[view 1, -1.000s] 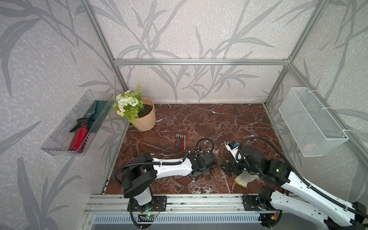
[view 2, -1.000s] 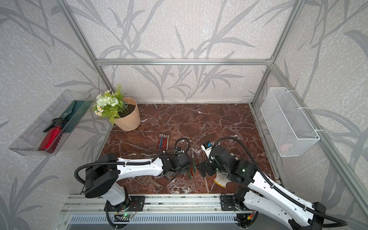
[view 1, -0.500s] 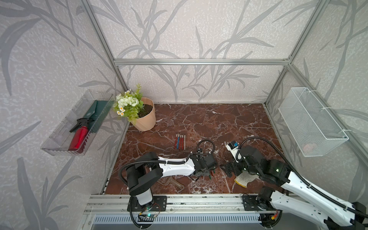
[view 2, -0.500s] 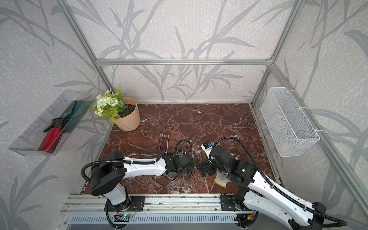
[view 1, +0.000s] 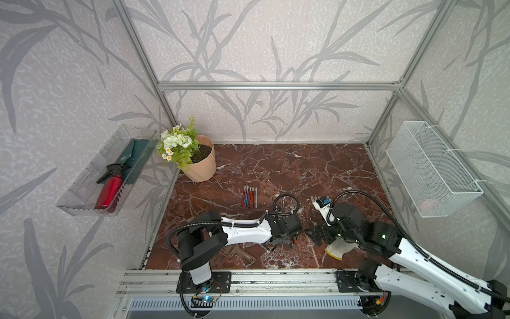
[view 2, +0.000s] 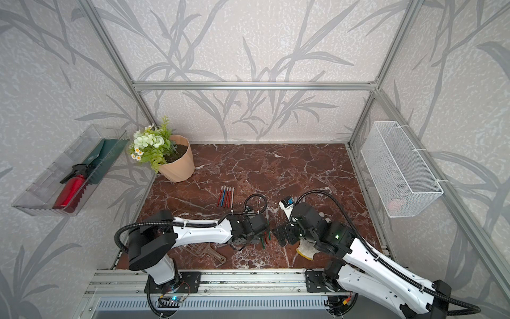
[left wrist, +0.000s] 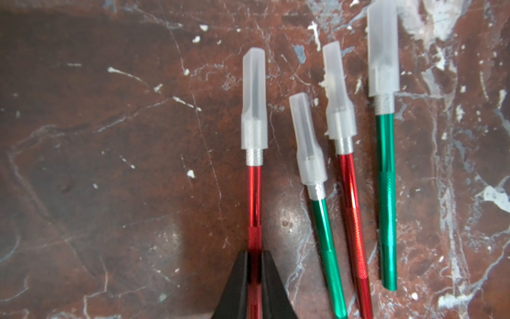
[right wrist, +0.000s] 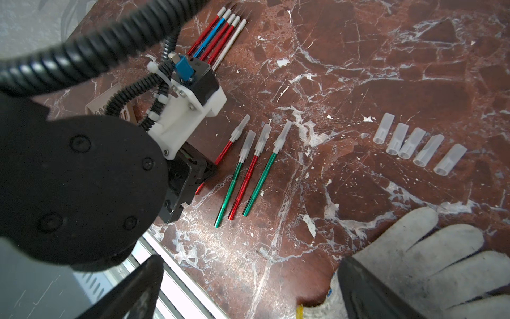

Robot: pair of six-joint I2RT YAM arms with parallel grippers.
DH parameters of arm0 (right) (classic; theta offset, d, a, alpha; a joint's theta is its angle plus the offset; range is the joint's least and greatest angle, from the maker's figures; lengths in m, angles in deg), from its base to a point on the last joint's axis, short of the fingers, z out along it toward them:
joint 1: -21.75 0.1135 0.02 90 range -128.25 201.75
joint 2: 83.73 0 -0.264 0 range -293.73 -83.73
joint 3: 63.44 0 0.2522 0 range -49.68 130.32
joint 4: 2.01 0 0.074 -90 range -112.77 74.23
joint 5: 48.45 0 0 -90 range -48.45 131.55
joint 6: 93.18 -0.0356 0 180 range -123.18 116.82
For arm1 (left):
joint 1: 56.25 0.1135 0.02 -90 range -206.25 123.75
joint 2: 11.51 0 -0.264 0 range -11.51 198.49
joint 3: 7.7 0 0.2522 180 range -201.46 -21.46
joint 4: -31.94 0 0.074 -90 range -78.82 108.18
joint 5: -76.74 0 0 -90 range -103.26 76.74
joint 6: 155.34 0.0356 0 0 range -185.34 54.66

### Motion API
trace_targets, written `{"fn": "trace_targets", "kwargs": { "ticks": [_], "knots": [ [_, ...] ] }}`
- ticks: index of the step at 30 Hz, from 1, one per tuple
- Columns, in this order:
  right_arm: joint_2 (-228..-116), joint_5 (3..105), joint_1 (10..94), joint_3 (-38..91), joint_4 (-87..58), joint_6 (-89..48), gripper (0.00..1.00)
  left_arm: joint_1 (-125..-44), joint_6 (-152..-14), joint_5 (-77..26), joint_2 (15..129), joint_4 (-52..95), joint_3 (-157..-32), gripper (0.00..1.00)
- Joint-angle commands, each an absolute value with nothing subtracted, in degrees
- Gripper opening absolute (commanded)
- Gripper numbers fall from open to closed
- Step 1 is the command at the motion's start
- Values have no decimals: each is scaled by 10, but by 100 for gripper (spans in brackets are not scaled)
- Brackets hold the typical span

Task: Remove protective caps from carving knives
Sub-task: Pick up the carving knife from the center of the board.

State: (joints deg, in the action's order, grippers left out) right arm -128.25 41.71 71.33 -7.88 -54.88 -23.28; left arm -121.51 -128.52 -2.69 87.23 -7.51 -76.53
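Done: five bare carving knives (view 1: 249, 196), rowed mid-frame in a top view; five loose protective caps (right wrist: 419, 147) on counter (view 1: 276, 165). Outstanding: four capped knives (right wrist: 249, 171). Left pincer (left wrist: 255, 256) pinching a red capped knife (left wrist: 254, 204); right pincer (right wrist: 248, 284) spread, empty.

Four capped knives (right wrist: 247, 179) lay side by side on the table (right wrist: 358, 69), the leftmost between the jaws of my left gripper (left wrist: 255, 255). Loose caps (right wrist: 411, 143) lay in a row behind them to the right, bare knives (right wrist: 216, 40) behind to the left.

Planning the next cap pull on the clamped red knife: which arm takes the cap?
Right. The left gripper is shut on the red knife, its cap still on; the right gripper hangs open and empty nearby.
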Motion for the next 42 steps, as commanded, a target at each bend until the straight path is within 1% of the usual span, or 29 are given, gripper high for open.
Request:
{"fn": "trace_targets", "kwargs": {
  "ticks": [1,13,17,20,23,25,33,38,42],
  "knots": [
    [-1275,407,717,-87,-549,-242,99,-1217,-1296,-6,885,-108,-773,12],
    [-1290,398,716,-112,-507,-293,100,-1211,-1285,8,846,-92,-762,11],
    [-1304,402,715,-108,-495,-309,97,-1197,-1277,-4,820,-64,-739,11],
    [-1313,419,705,-109,-477,-321,96,-1187,-1268,-11,802,-45,-723,11],
    [-1323,465,669,-113,-457,-327,94,-1173,-1252,-23,788,-28,-709,11],
    [-1332,504,633,-114,-451,-330,91,-1165,-1232,-38,778,-8,-700,11],
    [-1368,605,532,-112,-425,-335,70,-1145,-1140,-92,732,112,-655,11],
    [-1423,629,505,-86,-403,-337,59,-1131,-1089,-135,709,209,-617,11],
    [-1478,652,502,-63,-370,-339,53,-1123,-1062,-162,707,227,-618,9]
  ]
}}
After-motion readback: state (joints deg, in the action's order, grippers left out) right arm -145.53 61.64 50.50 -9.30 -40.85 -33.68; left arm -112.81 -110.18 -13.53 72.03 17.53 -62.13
